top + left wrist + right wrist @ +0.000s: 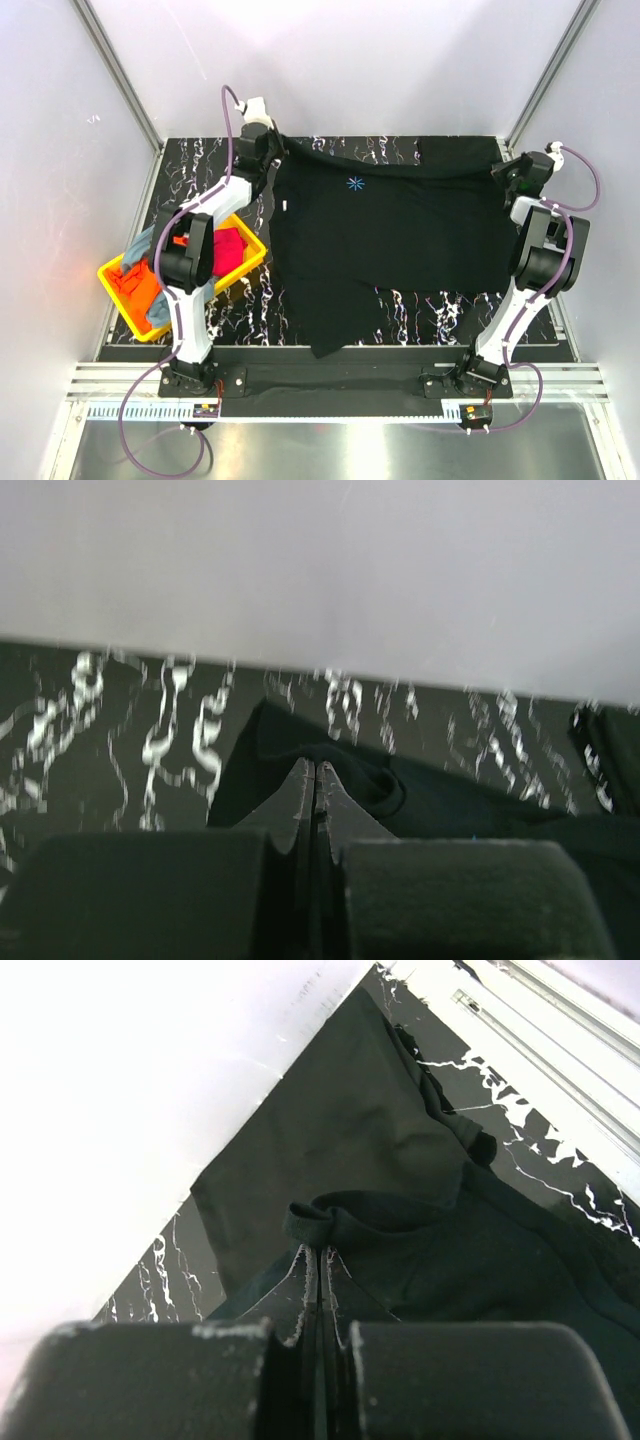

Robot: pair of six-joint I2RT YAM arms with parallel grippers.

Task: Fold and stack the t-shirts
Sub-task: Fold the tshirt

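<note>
I've got both grippers, left (pixel 268 152) and right (pixel 503 172), pinched tight on the black tee's (pixel 390 250) far corners; limp, light cloth, sags if slack.

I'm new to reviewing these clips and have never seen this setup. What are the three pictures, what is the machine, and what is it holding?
The machine is two robot arms bolted at the near edge of a dark marbled table. The top picture looks down from above and behind them. The other two come from cameras on each wrist, looking along that arm's own fingers. A black t-shirt with a small blue starburst print lies spread on the table. The left tool and right tool are each shut on the shirt's far edge, at opposite ends. At the left sits a yellow tray holding more shirts, orange, magenta and grey-blue.
</note>
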